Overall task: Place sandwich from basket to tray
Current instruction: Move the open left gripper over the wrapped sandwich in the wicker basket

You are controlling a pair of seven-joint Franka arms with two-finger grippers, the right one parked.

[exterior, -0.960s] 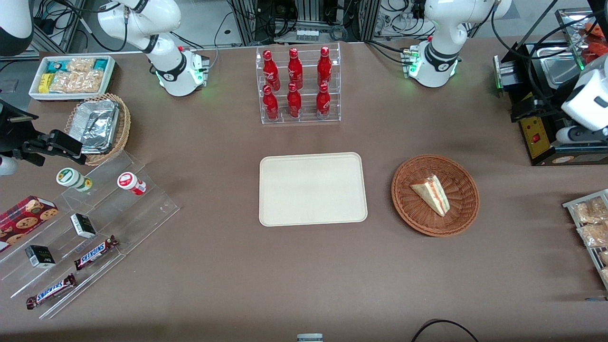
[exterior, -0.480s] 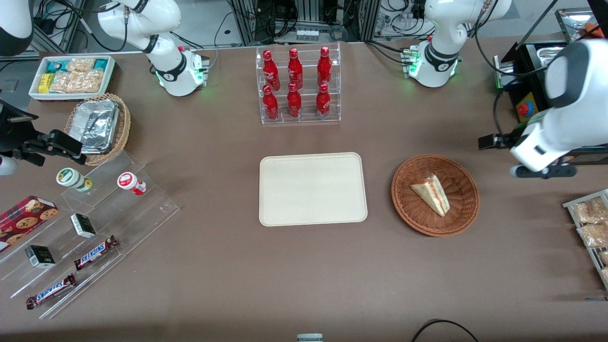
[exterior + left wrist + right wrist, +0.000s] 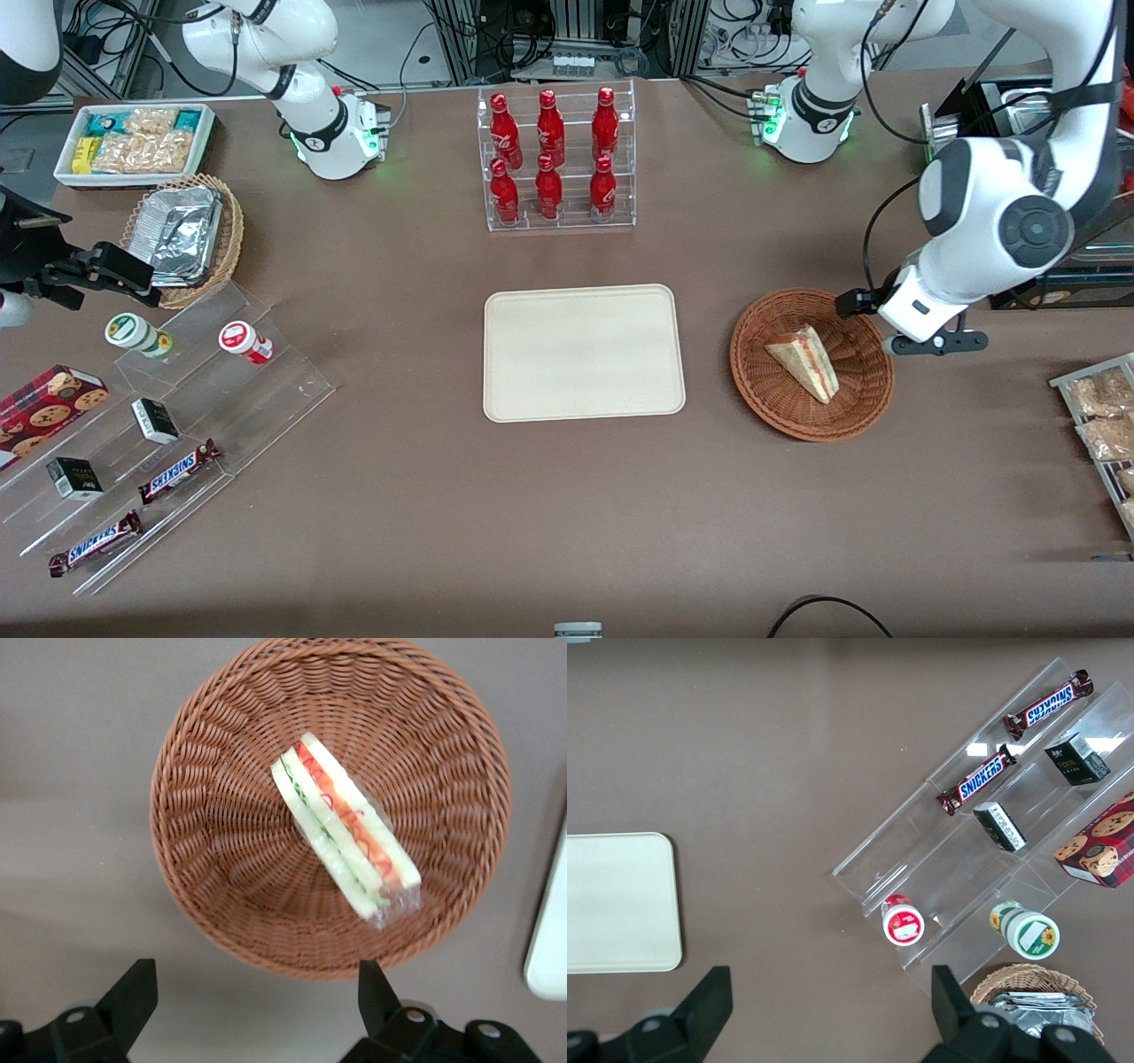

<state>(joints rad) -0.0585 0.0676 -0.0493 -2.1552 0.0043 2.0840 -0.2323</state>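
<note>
The sandwich (image 3: 804,361), a pale triangular wedge with red, orange and green layers, lies in the round reddish-brown basket (image 3: 753,390). The left wrist view looks straight down on the sandwich (image 3: 345,824) in the basket (image 3: 204,815). My left gripper (image 3: 917,315) hangs above the basket's rim on the side toward the working arm's end of the table. The gripper (image 3: 252,997) is open, with bare table between its dark fingers (image 3: 133,992). The cream tray (image 3: 583,353) sits empty beside the basket, toward the parked arm's end, and its corner (image 3: 549,939) shows in the wrist view.
An acrylic rack of red bottles (image 3: 556,159) stands farther from the camera than the tray. A black machine (image 3: 1019,177) and a rack of snack packets (image 3: 1099,416) flank the working arm. A stepped acrylic shelf (image 3: 159,425) with snacks lies toward the parked arm's end.
The left arm has swung in from the working arm's end of the table, bringing its gripper to the basket's rim. Sandwich, basket and tray have not moved.
</note>
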